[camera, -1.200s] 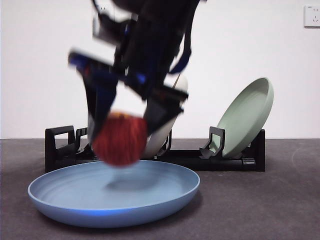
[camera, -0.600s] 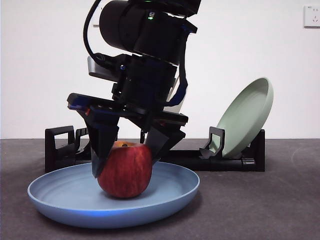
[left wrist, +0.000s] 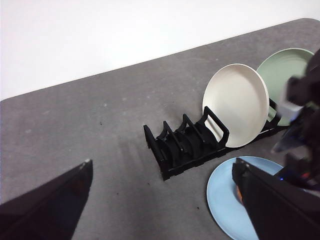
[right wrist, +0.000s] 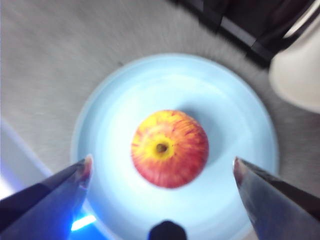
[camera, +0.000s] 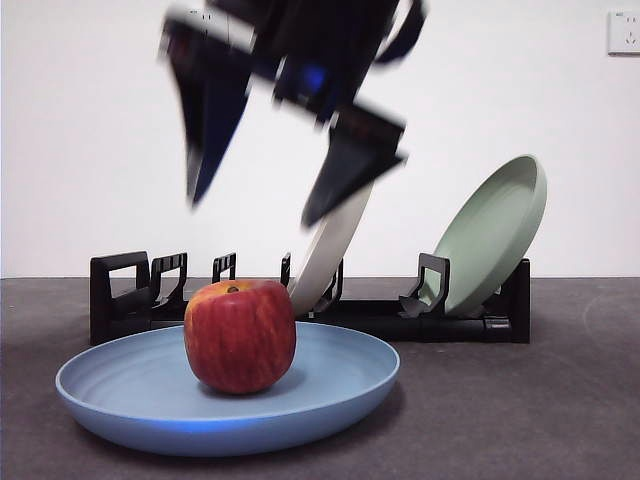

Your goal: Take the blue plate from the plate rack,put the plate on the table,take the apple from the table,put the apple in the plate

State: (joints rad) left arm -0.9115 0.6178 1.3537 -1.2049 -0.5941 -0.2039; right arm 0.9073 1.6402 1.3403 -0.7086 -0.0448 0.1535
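Note:
The red apple stands upright inside the blue plate, which lies flat on the grey table in front of the black plate rack. Seen from the right wrist, the apple rests near the middle of the plate. My right gripper hangs open well above the apple, blurred by motion; it shows open in its own view with the apple far below. My left gripper is open, high and off to the side, looking down on the rack and plate.
A cream-white plate and a sage-green plate lean in the rack's slots behind the blue plate. A wall socket sits on the white wall. Bare table lies right of the blue plate.
The right gripper let go of the apple in the blue plate, opened and rose clear above it. The apple now stands free in the plate.

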